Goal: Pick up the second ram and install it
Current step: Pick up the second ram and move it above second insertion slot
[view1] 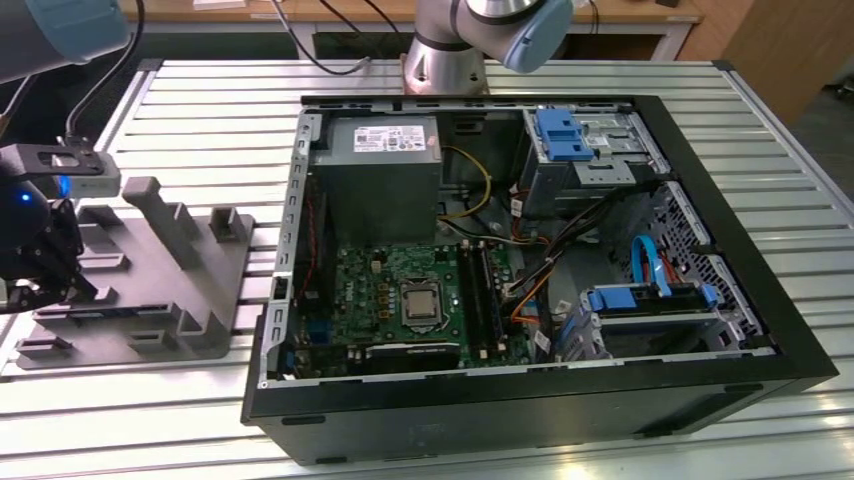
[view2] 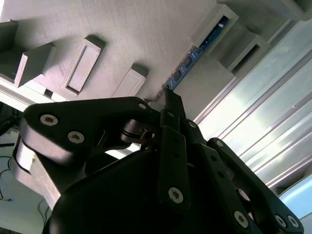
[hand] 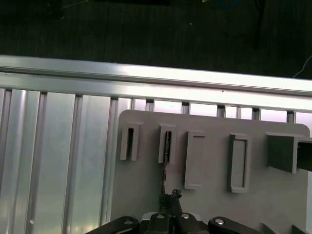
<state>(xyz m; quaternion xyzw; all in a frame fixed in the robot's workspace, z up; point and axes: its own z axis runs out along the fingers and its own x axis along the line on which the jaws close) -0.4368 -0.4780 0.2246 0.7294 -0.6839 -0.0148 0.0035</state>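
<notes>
The second ram (view2: 191, 57) stands on edge in a slot of the grey fixture tray (view2: 122, 29), showing as a thin dark strip with bluish chips. In the first wrist view the second ram (hand: 165, 170) runs edge-on from a tray slot down to my gripper (hand: 170, 197). The black fingers (view2: 171, 146) meet at the stick's near end, so my gripper (view2: 168, 95) looks shut on it. In the exterior view my gripper (view1: 38, 262) hangs over the tray (view1: 174, 300) at the far left.
An open black PC case (view1: 534, 400) fills the middle of the slatted metal table (view1: 200, 110), with the green motherboard (view1: 380, 285) and its long black slots (view1: 478, 290) inside. Cables, blue drive brackets (view1: 567, 135) and a power supply (view1: 380, 170) crowd the case. The arm's base (view1: 447, 60) stands behind it.
</notes>
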